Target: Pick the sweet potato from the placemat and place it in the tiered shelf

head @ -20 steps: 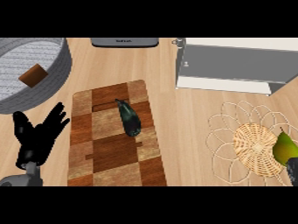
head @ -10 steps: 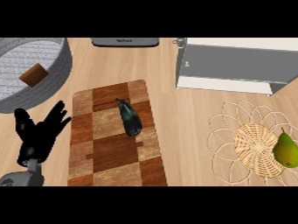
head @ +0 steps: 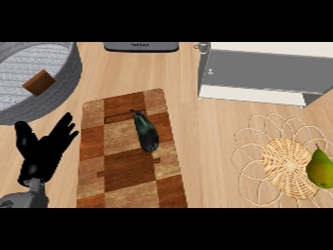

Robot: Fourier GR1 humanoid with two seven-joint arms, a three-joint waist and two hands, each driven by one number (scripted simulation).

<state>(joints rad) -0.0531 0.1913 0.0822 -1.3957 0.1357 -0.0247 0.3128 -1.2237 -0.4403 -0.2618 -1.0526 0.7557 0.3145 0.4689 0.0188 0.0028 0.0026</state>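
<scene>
A dark green, elongated vegetable [head: 146, 131] lies on the brown checkered placemat [head: 129, 171] in the middle of the counter; it looks nothing like an orange sweet potato. The white and grey tiered shelf [head: 270, 73] stands at the back right. My left hand [head: 43, 149] rests open at the lower left, fingers up, just left of the placemat and apart from the vegetable. My right hand does not show in the view.
A grey round basin [head: 61, 93] at the back left holds a brown block [head: 39, 82]. A wire and wicker basket [head: 288, 166] at the right holds a green pear [head: 322, 168]. A dark device [head: 141, 47] sits at the back edge.
My right forearm, seen at the lower right edge a second ago, has withdrawn out of view, uncovering the pear. The left hand and vegetable have stayed put.
</scene>
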